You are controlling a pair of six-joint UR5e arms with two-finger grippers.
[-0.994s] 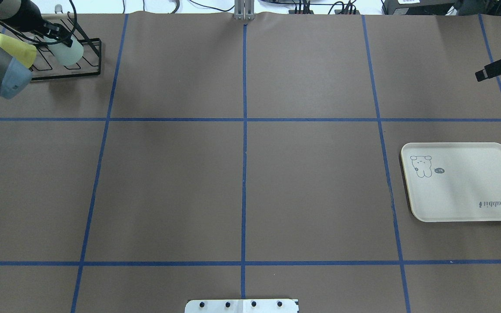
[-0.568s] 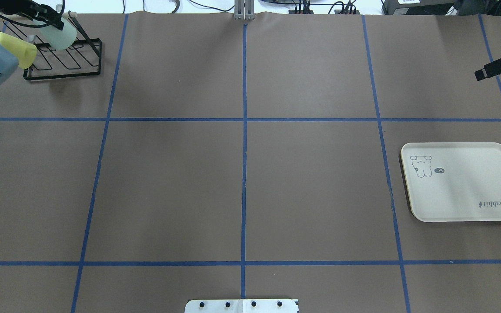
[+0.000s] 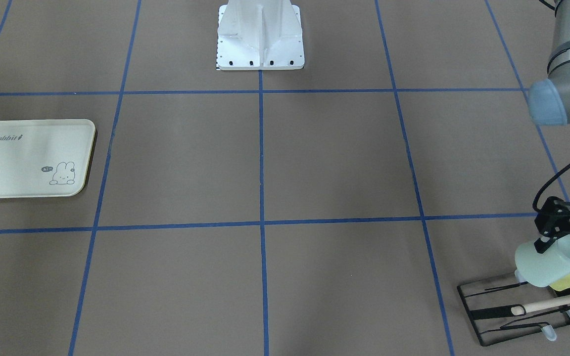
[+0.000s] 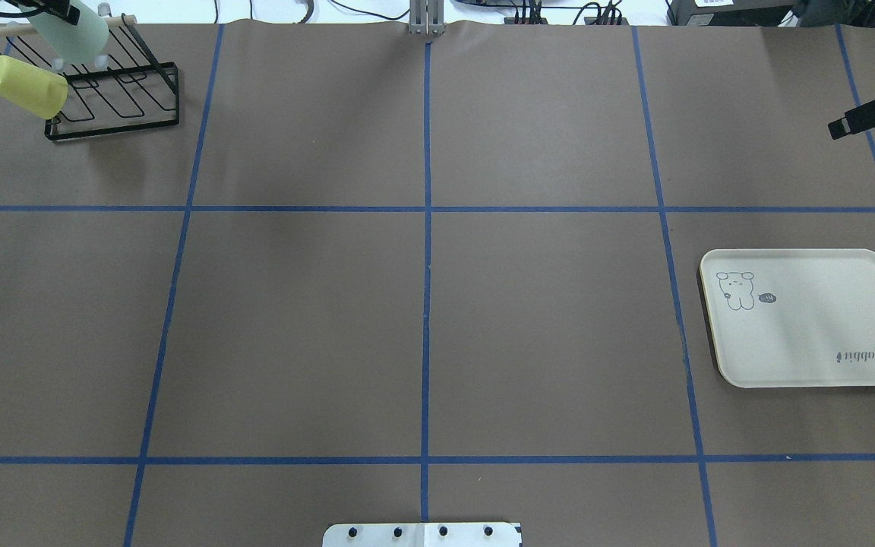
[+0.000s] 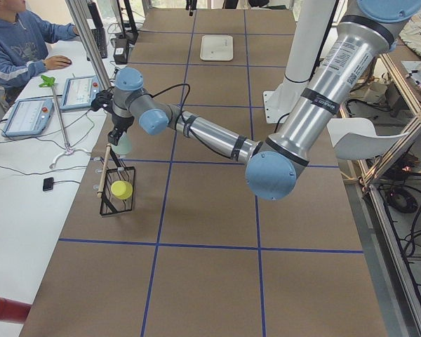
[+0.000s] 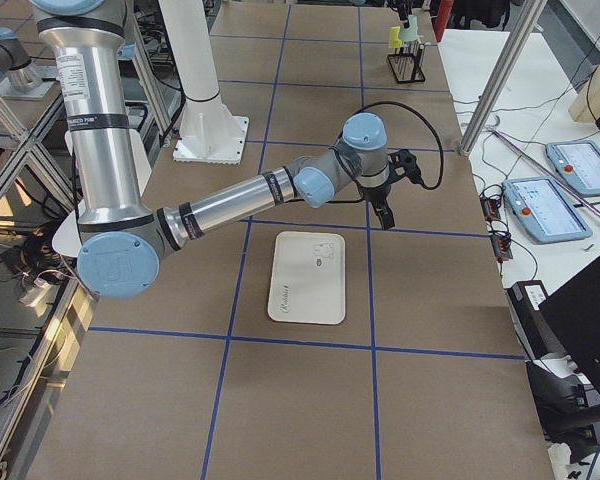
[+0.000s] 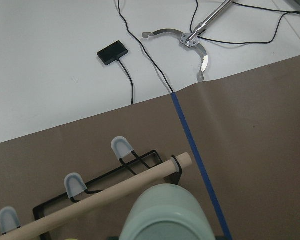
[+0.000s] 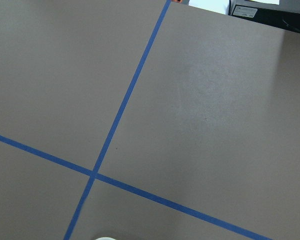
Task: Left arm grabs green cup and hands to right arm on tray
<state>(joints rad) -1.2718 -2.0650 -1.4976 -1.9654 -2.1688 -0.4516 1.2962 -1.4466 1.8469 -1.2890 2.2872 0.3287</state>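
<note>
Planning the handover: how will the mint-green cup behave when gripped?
Probably light and stiff: the green cup hangs tilted from the left gripper, held only at its rim. Its smooth tapered wall may slip, and on its side it would likely roll.

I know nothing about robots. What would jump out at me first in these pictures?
The pale green cup, held tilted in the left gripper above the black wire rack at the far left corner of the table. A yellow-green cup sits on that rack, and across the table lies a cream tray with a bunny drawing, the right gripper hovering beyond it.
</note>
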